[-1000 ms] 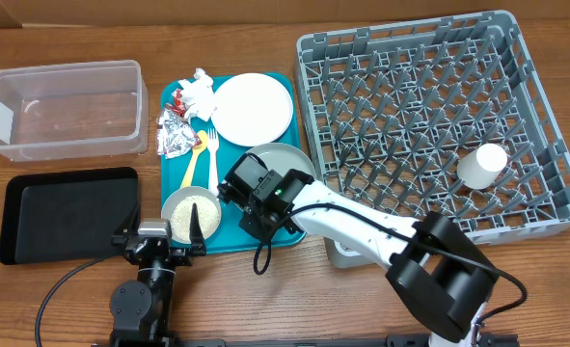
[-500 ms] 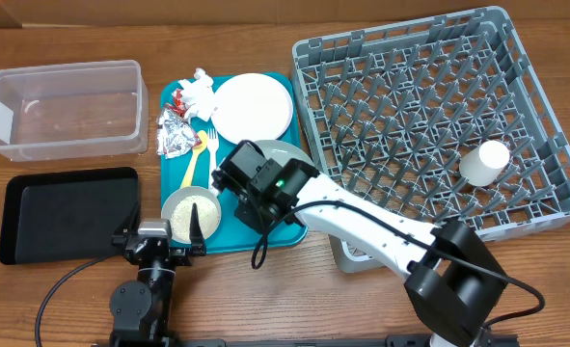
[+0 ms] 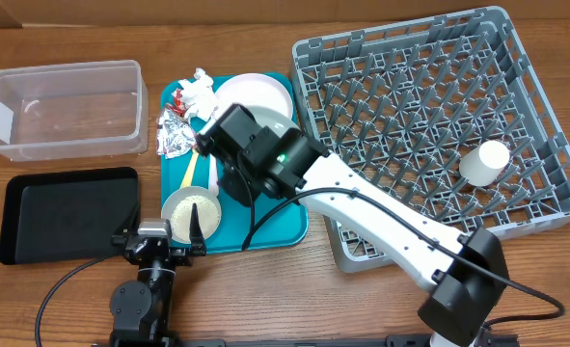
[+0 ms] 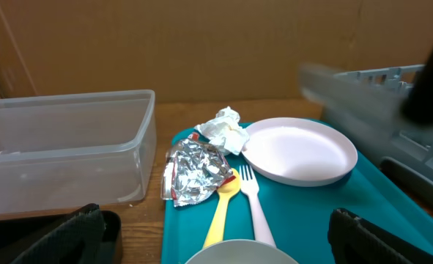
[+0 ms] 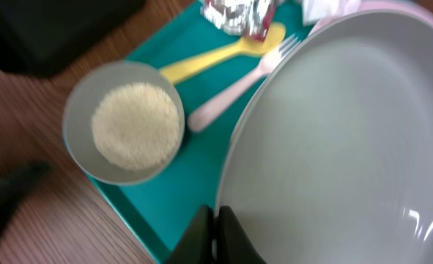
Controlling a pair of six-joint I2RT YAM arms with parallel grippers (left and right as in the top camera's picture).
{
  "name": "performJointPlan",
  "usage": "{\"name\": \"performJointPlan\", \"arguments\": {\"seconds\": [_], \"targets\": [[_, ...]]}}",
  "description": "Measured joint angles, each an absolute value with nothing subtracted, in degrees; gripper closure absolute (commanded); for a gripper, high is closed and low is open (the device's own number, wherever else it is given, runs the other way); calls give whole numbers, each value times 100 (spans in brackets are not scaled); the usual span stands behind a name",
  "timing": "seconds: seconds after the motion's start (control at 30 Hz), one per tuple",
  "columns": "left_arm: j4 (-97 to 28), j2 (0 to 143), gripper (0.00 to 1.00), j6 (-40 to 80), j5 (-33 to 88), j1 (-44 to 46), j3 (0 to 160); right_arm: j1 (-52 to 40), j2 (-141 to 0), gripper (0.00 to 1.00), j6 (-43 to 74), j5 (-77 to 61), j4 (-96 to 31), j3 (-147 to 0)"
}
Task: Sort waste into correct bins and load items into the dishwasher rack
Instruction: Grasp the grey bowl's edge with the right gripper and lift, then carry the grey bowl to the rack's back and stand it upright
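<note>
Right wrist view.

**Item:** grey plate (image 5: 333,132), over the teal tray (image 5: 194,161). Its rim shows just beside the tines of the fork (image 5: 234,89). Whether it sits clear of the tray cannot be told.

**Grasp:** right hand (image 5: 217,233) clenched on the plate's near rim, a finger on either side of the edge.

**Handling (judged):**
- Rigid and smooth, so probably slippery under a thin edge pinch.
- Most of its weight hangs away from the grip, so it is apt to swing or tip.
- Breakable if dropped.
- Best hold is the rim, taken deep past the lip, with the plate turned near upright for the pegs.

**Left hand** (image 4: 216,220): released, fingers wide apart, at the tray's short end, carrying nothing.

**Also on the tray:** bowl (image 5: 75,110) of grains (image 5: 135,125), spoon (image 5: 216,55), foil (image 4: 194,169), napkin (image 4: 225,128), white plate (image 4: 297,150).

**Off the tray:** rack (image 3: 439,116) along one long edge, with the cup (image 3: 485,162) inside it. Tub (image 3: 63,111) and black tray (image 3: 67,212) lie off the opposite long edge.

**Surface:** desk (image 3: 72,299), flat brown wood grain.

**Room:** a plain brown board wall stands behind the desk in the left wrist view. Nothing further is shown.
</note>
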State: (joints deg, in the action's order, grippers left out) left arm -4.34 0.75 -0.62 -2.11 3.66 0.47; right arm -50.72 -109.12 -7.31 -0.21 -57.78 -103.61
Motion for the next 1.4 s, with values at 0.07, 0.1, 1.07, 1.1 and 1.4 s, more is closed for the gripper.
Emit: {"name": "performJointPlan", "arguments": {"seconds": [0.07, 0.1, 1.07, 1.1, 1.4], "targets": [[-434, 75, 0, -62, -211, 366, 47, -5063, -10912, 96, -683, -113, -5948, -10742], [-434, 75, 0, -62, -211, 366, 47, -5059, -10912, 96, -668, -154, -6007, -10890], [-434, 75, 0, -62, -211, 366, 47, 1566, -10912, 96, -1396, -5264, -7732, -12857], [-434, 75, 0, -62, -211, 366, 47, 1643, -10912, 96, -1498, -5380, -7758, -12790], [-434, 75, 0, -62, -211, 366, 47, 1610, -10934, 96, -3275, -5854, -8858, -11942]]}}
